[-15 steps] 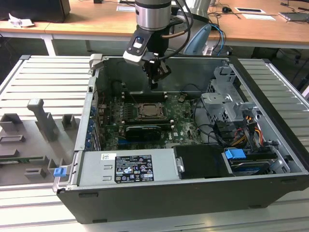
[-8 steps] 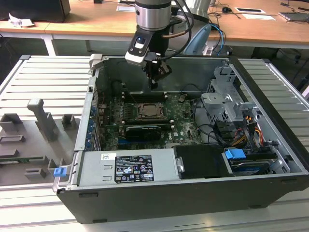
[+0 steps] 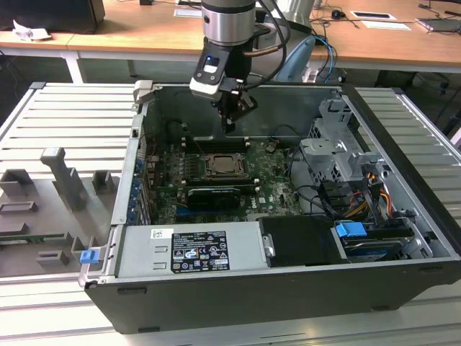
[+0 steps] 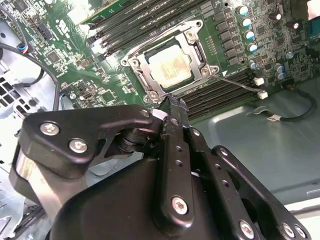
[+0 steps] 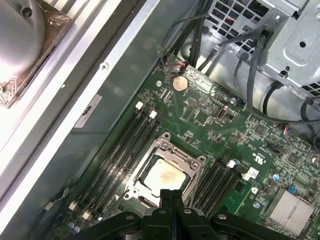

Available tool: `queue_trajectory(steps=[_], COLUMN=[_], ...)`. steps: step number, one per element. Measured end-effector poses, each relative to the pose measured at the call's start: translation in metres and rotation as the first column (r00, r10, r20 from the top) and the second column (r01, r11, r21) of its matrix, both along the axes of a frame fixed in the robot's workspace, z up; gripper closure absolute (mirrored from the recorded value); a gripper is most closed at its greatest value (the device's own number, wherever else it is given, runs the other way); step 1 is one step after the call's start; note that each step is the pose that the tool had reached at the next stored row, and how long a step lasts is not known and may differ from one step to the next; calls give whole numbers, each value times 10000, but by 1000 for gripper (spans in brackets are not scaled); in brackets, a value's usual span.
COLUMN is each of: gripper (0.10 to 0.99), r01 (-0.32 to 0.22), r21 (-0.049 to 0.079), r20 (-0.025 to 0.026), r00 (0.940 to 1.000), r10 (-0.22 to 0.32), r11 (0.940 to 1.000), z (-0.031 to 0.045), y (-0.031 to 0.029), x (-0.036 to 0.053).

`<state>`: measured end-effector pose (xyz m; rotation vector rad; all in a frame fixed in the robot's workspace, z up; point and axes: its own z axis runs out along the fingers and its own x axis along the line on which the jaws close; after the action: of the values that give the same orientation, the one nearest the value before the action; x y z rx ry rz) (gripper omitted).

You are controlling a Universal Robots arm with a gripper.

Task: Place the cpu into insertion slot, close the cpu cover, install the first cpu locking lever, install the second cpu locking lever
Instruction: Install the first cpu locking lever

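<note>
One gripper is logged for this entry. At the exterior view's left, grey moulded fixture blocks (image 3: pixel 61 180) are seen on the ribbed grey metal table (image 3: pixel 65 108), well apart from the work.

Next, the open black computer case (image 3: pixel 238 295) is recorded, with the green motherboard (image 3: pixel 274 180) lying flat inside it. Near the board's middle, the small square silvery-beige cpu (image 3: pixel 225 166) is found seated in the square dark insertion slot with its silvery rim (image 3: pixel 245 175). In the second wrist view the thin silvery metal cpu cover frame (image 4: pixel 142 77) is seen lying down around the chip, whose top is left bare by the cut-out.

The black two-finger gripper (image 3: pixel 230 128) is held above the board, just beside the slot. Its fingers are pressed together with nothing between them, and nothing is touched.

At the exterior view's right, the silvery perforated drive cage (image 3: pixel 335 155) is noted, clear of the arm.

Placement and cover closing are judged done, so the first locking lever is judged the step in hand. Whether either lever is latched cannot be told. A downward push on the lever's end, tucked under its catch, is judged to be called for, with no load put on the chip.
</note>
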<state>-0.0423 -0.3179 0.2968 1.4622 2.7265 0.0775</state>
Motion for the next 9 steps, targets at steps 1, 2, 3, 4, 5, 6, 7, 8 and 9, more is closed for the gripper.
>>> queue_trajectory(steps=[1,2,3,4,5,6,7,8,9], gripper=[980,980,980,980,980,980,980,980,980], r01=[-89,-180,-244,-326,-395,-452,-536,-595,-662], r21=[0,0,-1,0,0,1,0,0,0], r20=[0,0,0,0,0,0,0,0,0], r00=[10000,9998,9997,9995,9992,9990,9986,9982,9978], r10=[89,180,244,326,395,452,536,595,662], r11=[10000,9998,9997,9995,9992,9990,9986,9982,9978], z=[0,0,0,0,0,0,0,0,0], y=[0,0,0,0,0,0,0,0,0], x=[0,0,0,0,0,0,0,0,0])
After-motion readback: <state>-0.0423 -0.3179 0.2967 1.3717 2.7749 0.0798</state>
